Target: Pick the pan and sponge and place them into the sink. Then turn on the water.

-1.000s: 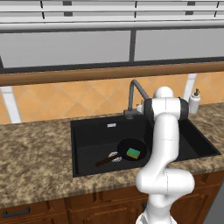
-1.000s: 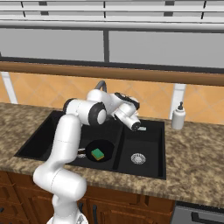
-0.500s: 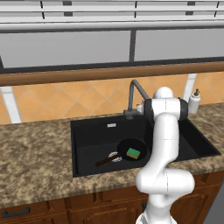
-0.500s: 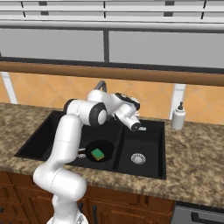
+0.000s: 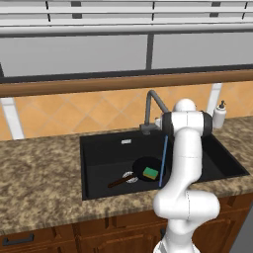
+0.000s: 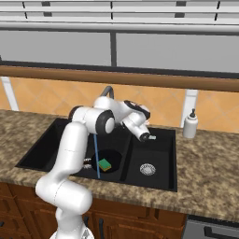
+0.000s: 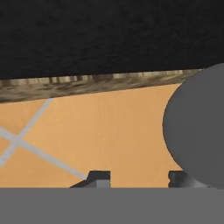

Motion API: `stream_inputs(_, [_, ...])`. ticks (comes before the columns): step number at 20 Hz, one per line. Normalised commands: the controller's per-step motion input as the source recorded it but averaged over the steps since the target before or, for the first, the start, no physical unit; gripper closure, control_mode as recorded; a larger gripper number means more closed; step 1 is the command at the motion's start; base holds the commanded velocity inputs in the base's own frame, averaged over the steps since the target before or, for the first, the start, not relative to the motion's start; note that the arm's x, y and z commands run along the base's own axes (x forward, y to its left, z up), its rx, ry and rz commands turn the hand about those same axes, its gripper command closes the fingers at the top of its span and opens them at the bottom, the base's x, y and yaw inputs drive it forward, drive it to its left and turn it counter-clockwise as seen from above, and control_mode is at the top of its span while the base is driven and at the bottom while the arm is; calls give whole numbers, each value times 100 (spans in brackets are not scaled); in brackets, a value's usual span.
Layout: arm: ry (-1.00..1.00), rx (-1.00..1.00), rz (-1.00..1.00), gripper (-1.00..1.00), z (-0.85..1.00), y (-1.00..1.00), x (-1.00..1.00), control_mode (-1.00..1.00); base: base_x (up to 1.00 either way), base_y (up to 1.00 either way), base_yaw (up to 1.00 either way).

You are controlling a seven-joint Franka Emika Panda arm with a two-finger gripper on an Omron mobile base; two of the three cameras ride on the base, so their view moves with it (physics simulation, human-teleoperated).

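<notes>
Left base view: a thin blue stream of water point(image 5: 162, 161) falls from the faucet point(image 5: 152, 106) spout into the larger basin of the sink point(image 5: 99, 148); one second ago no stream was present. The arm's pose and the objects in the basin match the earlier frames. The pan point(image 5: 146, 168) lies on the floor of the larger basin, its brown handle pointing left, with the sponge point(image 5: 150, 173) resting inside it, green face up.

Right base view: the gripper point(image 6: 149, 137) hangs above the divider between the two basins, beside the faucet point(image 6: 108, 91), whose base is hidden behind the arm. The water point(image 6: 96, 156) lands in front of the pan point(image 6: 108, 158), whose handle is mostly hidden behind the arm. A white soap dispenser point(image 6: 189, 125) stands on the counter point(image 6: 210, 177) right of the sink point(image 6: 156, 179).

Hand view: the two finger tips point(image 7: 99, 178) stand apart with orange tiled wall between them; a blurred grey rounded shape point(image 7: 197, 127), cut off at the right edge, touches the right tip. The fingers do not grasp it. No writing is legible anywhere.
</notes>
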Motion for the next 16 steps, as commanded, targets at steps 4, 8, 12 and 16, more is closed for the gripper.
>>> stream_inputs(4, [0, 6, 0, 100, -37, -48, 31, -100, 0, 0, 0])
stream_inputs(8, [0, 6, 0, 100, -55, -63, 24, -100, 0, 0, 0])
stream_inputs(12, [0, 8, 0, 100, -61, -71, 18, -100, 0, 0, 0])
stream_inputs(16, [0, 9, 3, 100, -66, -83, 9, -100, 0, 0, 0])
